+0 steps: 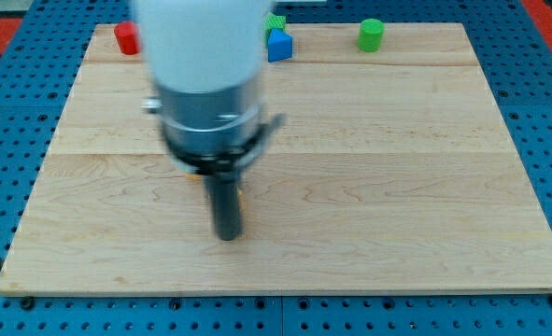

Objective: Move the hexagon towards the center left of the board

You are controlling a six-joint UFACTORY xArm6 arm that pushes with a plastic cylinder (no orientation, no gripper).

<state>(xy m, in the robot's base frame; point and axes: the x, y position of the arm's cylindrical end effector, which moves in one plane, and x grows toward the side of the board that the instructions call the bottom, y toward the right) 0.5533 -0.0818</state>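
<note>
— Tool first: our tip (228, 235) sits on the wooden surface (397, 215), left of middle and toward the view's bottom. It is a plain dark rod with nothing on it that opens or shuts, so there is no clamping to report.

— Where is the hexagon?

— We cannot make one out for certain. A thin yellow sliver (240, 197) shows against the rod's right side, just above the tip, touching it or nearly so. Its shape is hidden behind the rod, so we cannot tell whether that is the hexagon.

— What lies beyond?

— Our own arm (205, 84), a blurred white and grey body, covers a wide patch of the surface from the middle up to the view's top. Past it, along the top edge, we see a red block (125, 37) at the left, almost whole in view, only its right edge at the arm. Right of the arm stands a blue block (279, 45), with a green block (275, 21) just behind it, mostly hidden. Farther right, well apart, stands a green cylinder (371, 35).

— Anything near the tip?

— Only that yellow sliver.
</note>
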